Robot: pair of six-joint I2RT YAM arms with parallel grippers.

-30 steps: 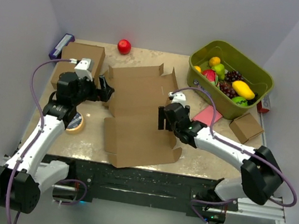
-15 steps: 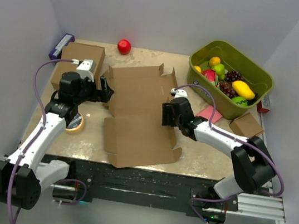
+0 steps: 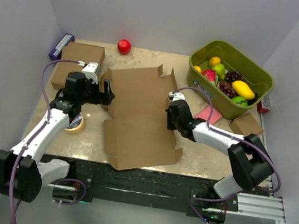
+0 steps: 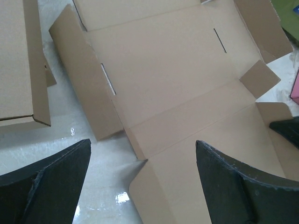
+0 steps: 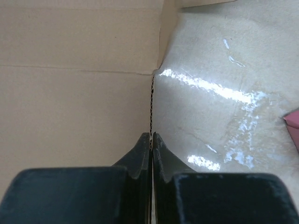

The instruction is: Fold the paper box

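The desk [image 3: 205, 154] carries the paper box [image 3: 139, 107] as a flat die-cut sheet. It spreads across the desk's middle from near the far edge almost to the near edge, with flaps out to both sides. No panel stands up yet, so the folding looks barely begun. A closed brown box [image 3: 78, 59] sits near the far left corner, and a green bin [image 3: 218, 102] of toy fruit stands toward the far right corner.

The change is on the right side. The right arm has pushed in toward the sheet's right edge. The right fingers [image 5: 150, 142] stood apart a second ago and have now come together there. In the wrist view the sheet's corrugated edge runs straight into the thin slit between them, with cardboard on one side and glossy bare desk on the other. They are pressed closed and appear to have the paper box pinched at that edge.

This reads as the grasp being made, so the right side panel can probably now be lifted along its crease. The hold is only on the rim, so it could slip, or the whole sheet could drag.

The left fingers [image 3: 108, 92] stay spread wide with nothing between them. They hover over the sheet's left flap, and their arm has come down a little.
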